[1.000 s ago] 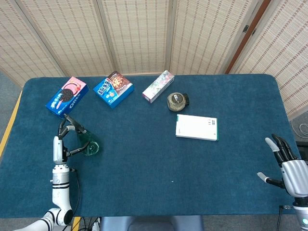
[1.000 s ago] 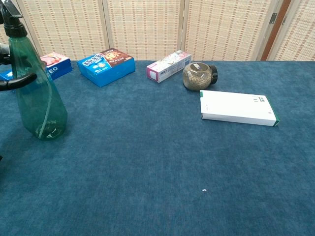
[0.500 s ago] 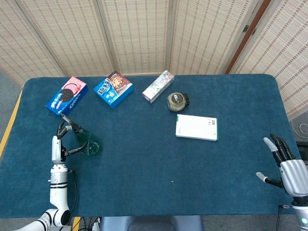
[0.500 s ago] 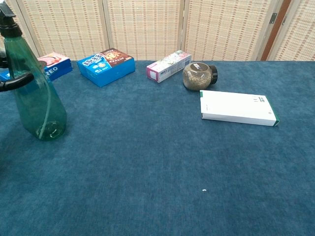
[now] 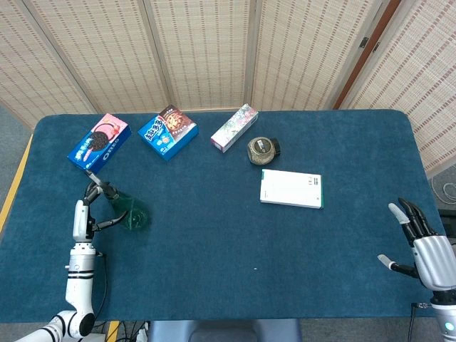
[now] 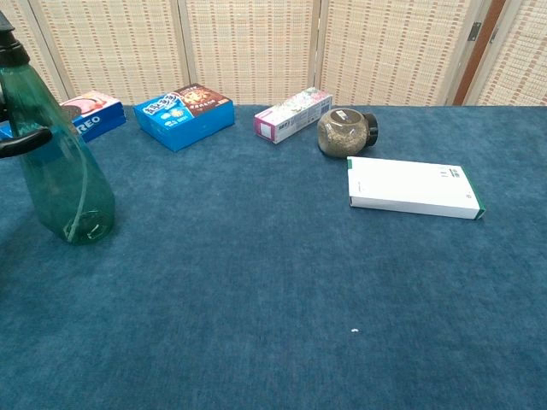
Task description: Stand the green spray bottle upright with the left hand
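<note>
While a dark blue carpet-like cloth is covering the whole worktop [image 5: 214, 235], woven reed screens [image 5: 206, 50] are standing behind it, with a brown door frame [image 5: 363, 53] showing at the far right. The left hand [image 5: 84, 217] is sitting near the worktop's left edge, its fingers curling around the green spray bottle [image 6: 55, 162], which is standing on its base just beside the hand, leaning slightly, its black nozzle at the top; in the chest view a dark finger [image 6: 24, 141] is lying across the bottle's neck. Beyond the hand, toward the screens, an Oreo box [image 5: 99, 141] is lying, and further to the hand's right a blue snack box [image 5: 167, 132], a pale floral carton [image 5: 234, 127] and a round jar [image 5: 262, 150] lying on its side are forming a row. A white flat box with a green edge [image 5: 291, 189] is resting nearer the middle. The right hand [image 5: 426, 249] is hanging off the worktop's right corner, fingers spread and holding nothing.
</note>
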Robot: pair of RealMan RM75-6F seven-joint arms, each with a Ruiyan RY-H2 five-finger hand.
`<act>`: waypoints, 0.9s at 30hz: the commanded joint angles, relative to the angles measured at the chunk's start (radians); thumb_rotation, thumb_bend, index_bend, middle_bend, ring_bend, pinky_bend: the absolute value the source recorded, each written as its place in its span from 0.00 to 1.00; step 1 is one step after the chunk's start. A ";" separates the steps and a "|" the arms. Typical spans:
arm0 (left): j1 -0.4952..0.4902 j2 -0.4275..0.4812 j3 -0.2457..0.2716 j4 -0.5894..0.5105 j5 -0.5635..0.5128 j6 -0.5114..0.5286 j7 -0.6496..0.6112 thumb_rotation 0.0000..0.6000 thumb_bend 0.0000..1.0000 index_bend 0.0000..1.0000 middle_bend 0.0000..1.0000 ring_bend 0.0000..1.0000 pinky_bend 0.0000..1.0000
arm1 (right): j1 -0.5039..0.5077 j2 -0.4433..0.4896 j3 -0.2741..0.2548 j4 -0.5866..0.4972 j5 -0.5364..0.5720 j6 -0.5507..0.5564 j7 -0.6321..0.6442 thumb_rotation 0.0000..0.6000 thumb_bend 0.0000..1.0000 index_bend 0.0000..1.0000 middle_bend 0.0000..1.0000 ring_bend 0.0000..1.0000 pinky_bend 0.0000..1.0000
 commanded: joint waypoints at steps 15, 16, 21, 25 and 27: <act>0.018 0.052 -0.013 -0.049 -0.007 -0.013 -0.050 1.00 0.02 0.51 0.49 0.21 0.06 | 0.008 -0.002 0.000 -0.014 -0.005 -0.006 -0.016 1.00 0.00 0.00 0.00 0.00 0.42; 0.019 0.054 -0.014 -0.052 -0.007 -0.013 -0.050 1.00 0.02 0.51 0.49 0.20 0.06 | 0.008 -0.002 0.000 -0.015 -0.006 -0.006 -0.016 1.00 0.00 0.00 0.00 0.00 0.42; 0.025 0.064 -0.016 -0.064 -0.008 -0.009 -0.054 1.00 0.02 0.51 0.49 0.20 0.06 | 0.010 -0.002 -0.001 -0.018 -0.007 -0.007 -0.019 1.00 0.00 0.00 0.00 0.00 0.42; 0.029 0.068 -0.013 -0.069 -0.004 -0.008 -0.058 1.00 0.02 0.51 0.49 0.20 0.06 | 0.010 -0.002 -0.001 -0.021 -0.009 -0.006 -0.021 1.00 0.00 0.00 0.00 0.00 0.42; 0.030 0.073 -0.010 -0.071 -0.002 -0.013 -0.059 1.00 0.02 0.51 0.49 0.20 0.06 | 0.010 -0.001 -0.001 -0.022 -0.009 -0.005 -0.022 1.00 0.00 0.00 0.00 0.00 0.42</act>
